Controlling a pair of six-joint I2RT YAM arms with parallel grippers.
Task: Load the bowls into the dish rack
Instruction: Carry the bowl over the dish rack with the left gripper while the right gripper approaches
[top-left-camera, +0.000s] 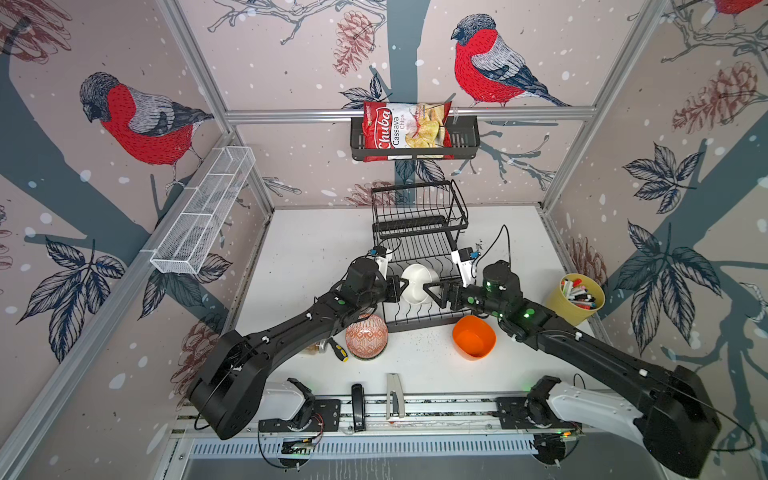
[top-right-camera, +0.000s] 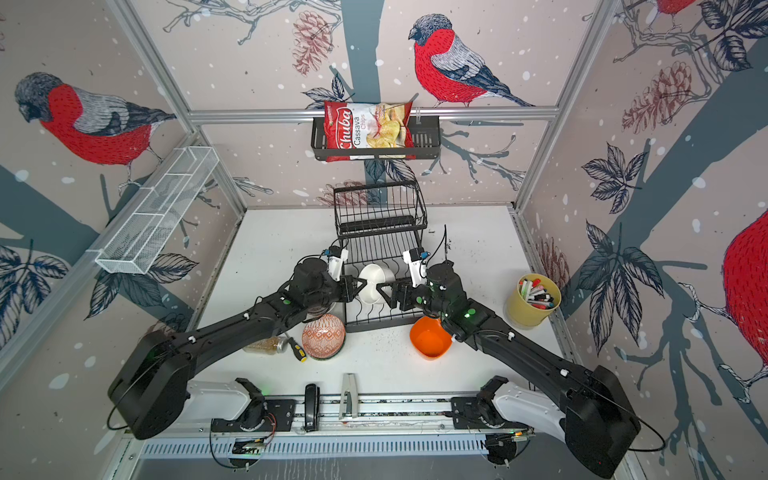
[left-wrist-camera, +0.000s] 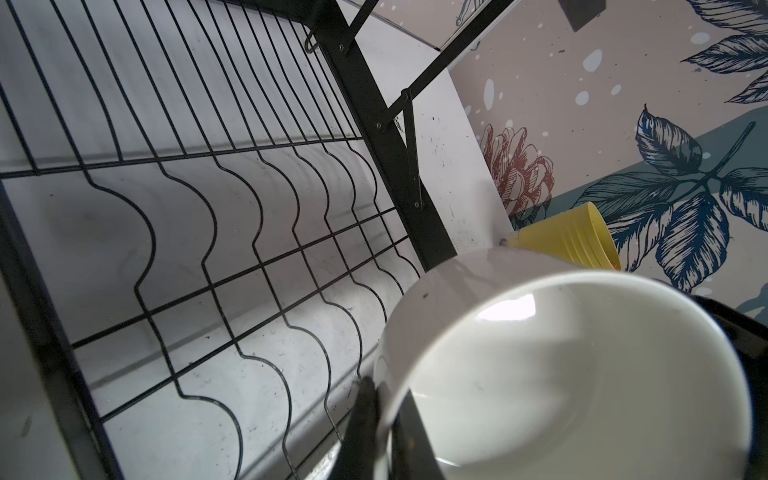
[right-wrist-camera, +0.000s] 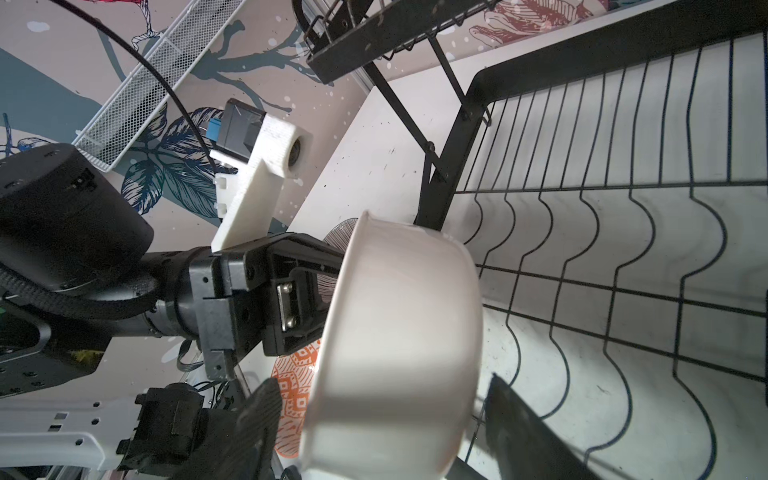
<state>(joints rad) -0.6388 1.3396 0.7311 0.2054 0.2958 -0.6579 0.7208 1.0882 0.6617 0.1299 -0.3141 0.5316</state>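
A plain white bowl (top-left-camera: 417, 284) (top-right-camera: 375, 282) hangs tilted on its side over the lower tray of the black wire dish rack (top-left-camera: 419, 249) (top-right-camera: 380, 245). My left gripper (top-left-camera: 401, 286) (left-wrist-camera: 386, 395) is shut on the rim of that bowl (left-wrist-camera: 582, 374). My right gripper (top-left-camera: 428, 289) (right-wrist-camera: 380, 386) stands open, its fingers either side of the bowl (right-wrist-camera: 399, 332) with gaps showing. An orange patterned bowl (top-left-camera: 366, 336) (right-wrist-camera: 291, 374) and a plain orange bowl (top-left-camera: 473, 336) sit on the table in front of the rack.
A yellow cup of markers (top-left-camera: 575, 297) stands right of the rack. A screwdriver (top-left-camera: 338, 349) and a small jar (top-right-camera: 266, 345) lie beside the patterned bowl. A black wall basket with a chips bag (top-left-camera: 415, 133) and a white mesh shelf (top-left-camera: 203, 212) hang on the walls.
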